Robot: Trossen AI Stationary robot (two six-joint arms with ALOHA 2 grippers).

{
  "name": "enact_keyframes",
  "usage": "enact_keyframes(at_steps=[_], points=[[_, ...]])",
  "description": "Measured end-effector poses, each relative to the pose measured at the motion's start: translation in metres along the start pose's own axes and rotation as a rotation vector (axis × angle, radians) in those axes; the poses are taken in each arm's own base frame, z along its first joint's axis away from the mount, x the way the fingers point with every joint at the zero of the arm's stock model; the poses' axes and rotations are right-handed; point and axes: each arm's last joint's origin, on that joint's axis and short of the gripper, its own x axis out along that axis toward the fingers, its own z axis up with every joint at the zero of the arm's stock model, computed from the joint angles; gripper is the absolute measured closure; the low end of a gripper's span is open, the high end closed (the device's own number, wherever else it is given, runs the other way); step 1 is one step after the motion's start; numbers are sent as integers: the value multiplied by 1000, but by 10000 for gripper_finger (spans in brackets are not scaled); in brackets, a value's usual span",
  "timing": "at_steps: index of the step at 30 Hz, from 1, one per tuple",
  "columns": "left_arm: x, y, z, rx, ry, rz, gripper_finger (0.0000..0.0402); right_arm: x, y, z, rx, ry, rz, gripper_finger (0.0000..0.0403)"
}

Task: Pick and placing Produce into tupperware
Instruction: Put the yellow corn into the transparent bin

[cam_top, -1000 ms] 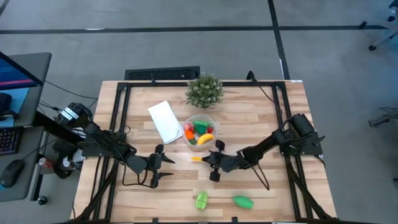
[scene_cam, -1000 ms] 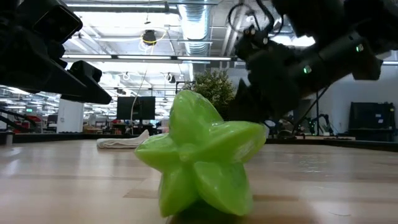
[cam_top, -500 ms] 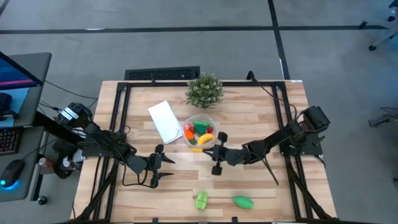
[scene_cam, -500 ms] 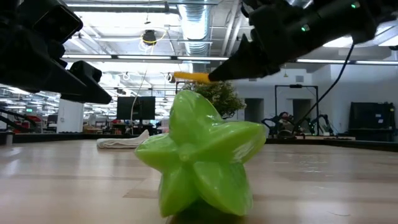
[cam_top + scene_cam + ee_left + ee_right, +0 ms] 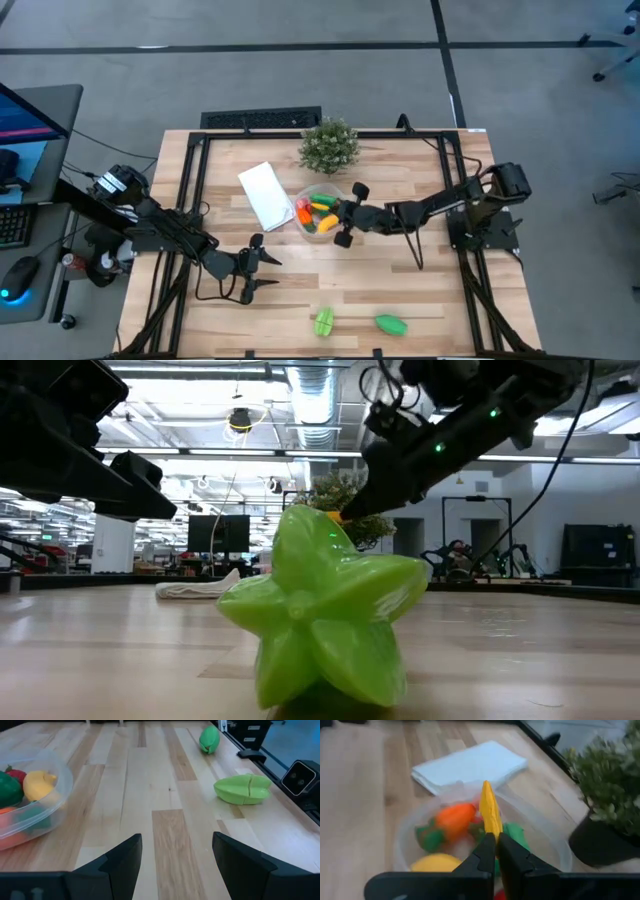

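Holding: the right gripper [image 5: 494,840] has its jaws pinched shut on a thin yellow piece [image 5: 490,815], gripped at its lower end so most of it stands clear above the fingertips.
Position: in the high view the right gripper [image 5: 338,214] hangs at the near-right rim of the clear bowl [image 5: 303,228], with the yellow piece over the bowl's inside.
Bowl contents: an orange piece [image 5: 454,817], green pieces [image 5: 431,839] and a yellow lemon-like fruit [image 5: 434,864] already lie in it, so free room is small.
Step in hand: judged to be the drop of the yellow piece into the bowl.
Doing it well: bring the piece over the middle of the bowl, not the rim, lower it close to the pile, then part the jaws without sideways drag, so the light bowl does not slide on the counter [image 5: 400,180].
Risk: a long piece let go from height could tip over the rim, or land on the white cloth [image 5: 265,195] just beside the bowl.
Clearance: the potted plant [image 5: 328,146] stands near, behind the bowl; the arm should lift away toward its own side.
Left gripper [image 5: 176,851]: waits with jaws wide and empty, over bare counter in front of the bowl.
Left to do: a green star-shaped fruit [image 5: 324,321] and a green oval fruit [image 5: 390,324] lie near the front edge, well apart from the bowl.
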Motion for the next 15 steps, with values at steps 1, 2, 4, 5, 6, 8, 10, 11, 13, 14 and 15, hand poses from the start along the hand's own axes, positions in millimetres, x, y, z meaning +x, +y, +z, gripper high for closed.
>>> enact_keyframes(at_steps=[1,2,4,5,6,8,10,11,13,14,15], points=[[0,0,0,0,0,0,168,1,-2,-1,4,5,0,397],[0,0,0,0,0,0,168,2,-4,0,11,3,4,397],[0,0,0,1,0,0,168,3,-6,0,18,5,6,397],[0,0,0,1,0,0,168,3,-6,0,19,10,7,397],[0,0,0,1,0,0,168,3,-6,0,24,10,7,397],[0,0,0,5,0,0,168,3,-6,0,27,10,7,397],[0,0,0,5,0,0,168,3,-6,0,26,11,8,397],[0,0,0,5,0,0,168,3,-6,-1,25,13,8,397],[0,0,0,5,0,0,168,3,-6,-1,31,19,8,397],[0,0,0,5,0,1,168,3,-6,-1,33,20,10,396],[0,0,0,5,0,1,168,3,-6,-1,38,19,15,395]])
